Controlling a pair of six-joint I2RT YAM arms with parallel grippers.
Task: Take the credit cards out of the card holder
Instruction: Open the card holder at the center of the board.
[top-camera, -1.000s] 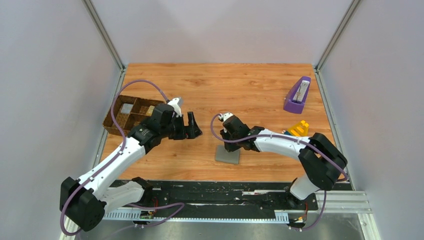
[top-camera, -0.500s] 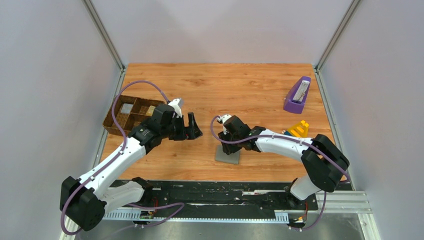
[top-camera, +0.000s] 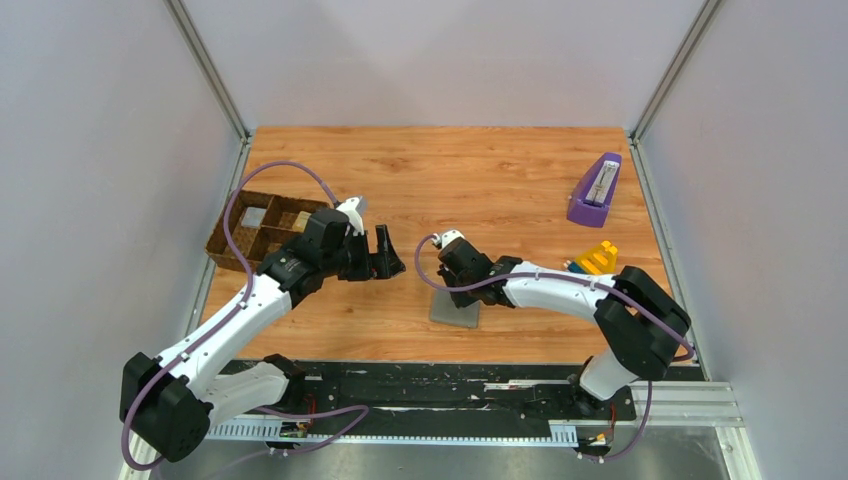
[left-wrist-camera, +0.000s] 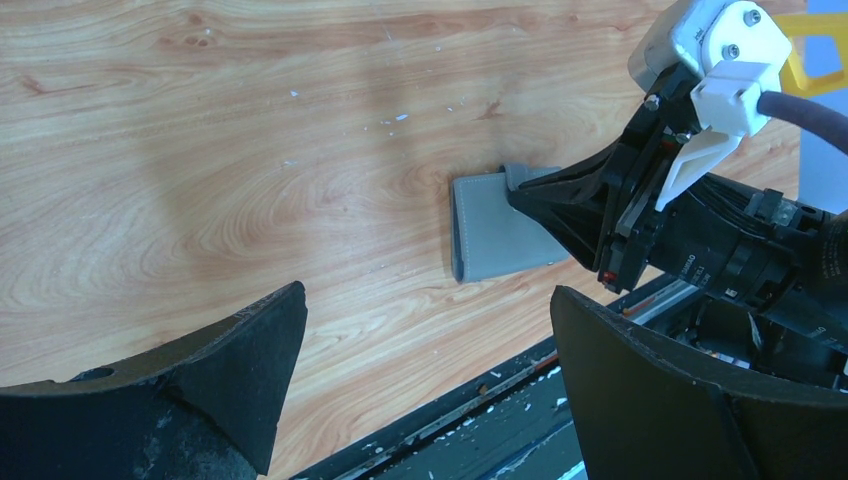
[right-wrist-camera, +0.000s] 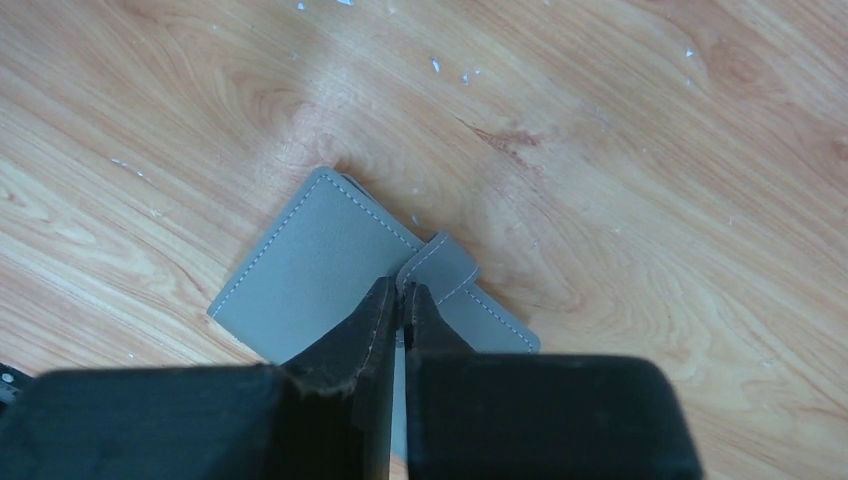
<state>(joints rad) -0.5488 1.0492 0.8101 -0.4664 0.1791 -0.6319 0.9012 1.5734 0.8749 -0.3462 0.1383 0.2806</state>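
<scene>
Right gripper (right-wrist-camera: 400, 298) was pinched almost shut, tips on the closed card holder (right-wrist-camera: 300, 275) by the table (right-wrist-camera: 650, 120) near edge; left gripper (left-wrist-camera: 428, 305) was wide.

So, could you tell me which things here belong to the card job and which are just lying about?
Part of the job:
card holder, lying closed
right claw, tips at its clasp tab
left claw, open, hovering nearby

Just lying about:
brown woven tray
purple object
yellow toy
</scene>
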